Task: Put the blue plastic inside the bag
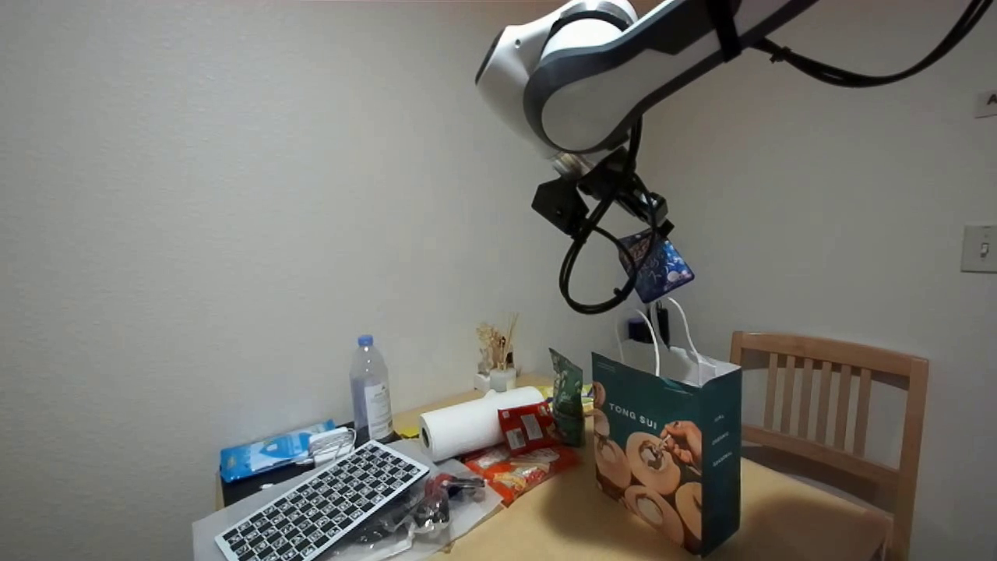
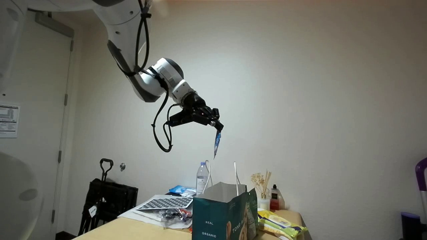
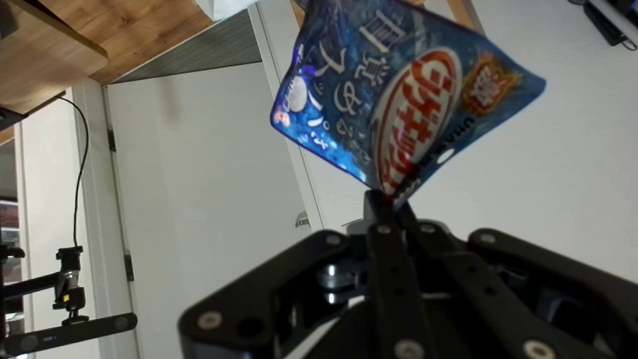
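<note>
Wrist view: gripper (image 3: 390, 205) has its fingers clamped on one corner of the blue packet (image 3: 413, 94). Legible on packet: "UHA", "目覚め", and red Japanese characters on a white oval. Both exterior views: packet hangs above the bag (image 1: 662, 452), outside it, lower tip near the white handles (image 1: 657, 360). Bag upright on the table (image 1: 530, 530); front reads "TONG SUI". In an exterior view, its side panel reads "REAL", "ORGANIC". Near the bag: green pouch (image 1: 568, 401), lettering too small to read; red packets (image 1: 526, 430) in front of a paper roll (image 1: 477, 423). Farther off: bottle (image 1: 372, 397), label unreadable; black-and-white patterned board (image 1: 323, 502). On the door (image 2: 40, 86), a printed sheet (image 2: 9, 120), text too small.
</note>
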Controlling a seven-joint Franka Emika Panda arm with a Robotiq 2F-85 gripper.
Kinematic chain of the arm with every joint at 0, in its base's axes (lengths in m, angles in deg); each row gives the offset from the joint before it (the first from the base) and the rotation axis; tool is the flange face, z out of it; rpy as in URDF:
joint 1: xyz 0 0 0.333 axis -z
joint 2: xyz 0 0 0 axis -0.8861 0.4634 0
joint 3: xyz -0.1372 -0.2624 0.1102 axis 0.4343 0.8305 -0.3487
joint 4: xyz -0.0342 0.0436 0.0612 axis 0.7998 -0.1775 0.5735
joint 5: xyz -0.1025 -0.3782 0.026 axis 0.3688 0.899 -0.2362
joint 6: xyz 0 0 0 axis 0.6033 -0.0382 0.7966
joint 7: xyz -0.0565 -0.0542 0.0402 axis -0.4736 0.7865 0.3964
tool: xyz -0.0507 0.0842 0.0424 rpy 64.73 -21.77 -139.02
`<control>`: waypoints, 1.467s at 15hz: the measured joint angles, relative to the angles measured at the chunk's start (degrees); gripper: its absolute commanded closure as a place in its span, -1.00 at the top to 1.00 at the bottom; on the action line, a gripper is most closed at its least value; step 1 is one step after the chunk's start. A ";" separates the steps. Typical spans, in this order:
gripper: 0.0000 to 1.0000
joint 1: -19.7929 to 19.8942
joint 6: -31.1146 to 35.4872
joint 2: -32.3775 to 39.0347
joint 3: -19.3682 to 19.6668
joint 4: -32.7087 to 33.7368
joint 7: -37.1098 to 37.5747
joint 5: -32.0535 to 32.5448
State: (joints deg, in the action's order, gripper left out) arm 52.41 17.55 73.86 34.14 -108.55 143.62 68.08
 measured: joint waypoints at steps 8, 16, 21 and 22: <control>-0.06 1.04 2.65 0.02 0.01 -1.35 0.22 0.00; 0.96 1.02 5.62 0.02 -0.32 -2.69 0.22 0.00; 1.00 0.69 5.71 0.02 -1.37 -2.80 1.39 0.00; 1.00 0.63 5.64 0.02 -1.70 -2.80 1.69 0.00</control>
State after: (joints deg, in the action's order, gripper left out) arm 53.03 23.20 73.88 32.44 -111.35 145.31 68.08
